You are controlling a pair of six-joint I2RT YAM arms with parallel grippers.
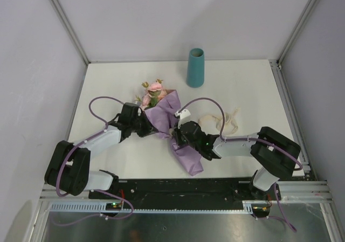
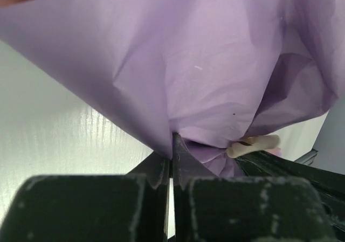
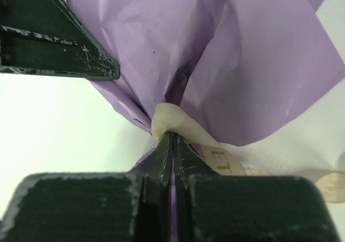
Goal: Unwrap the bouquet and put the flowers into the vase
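Note:
The bouquet (image 1: 168, 118) lies on the table, its pink flowers (image 1: 154, 90) pointing to the back and its lilac paper (image 2: 215, 64) crinkled around the stems. My left gripper (image 2: 173, 138) is shut on a fold of that paper at the bouquet's narrow waist, coming from the left (image 1: 152, 128). My right gripper (image 3: 172, 135) comes from the other side (image 1: 176, 138). It is shut on the cream ribbon (image 3: 178, 121) where it binds the paper, and a sliver of lilac shows between its jaws. The teal vase (image 1: 195, 68) stands upright at the back.
The ribbon's loose loops (image 1: 222, 122) trail on the white table (image 1: 108, 85) to the right of the bouquet. The paper's tail (image 1: 190, 158) reaches toward the near edge. Grey walls close in the table on three sides.

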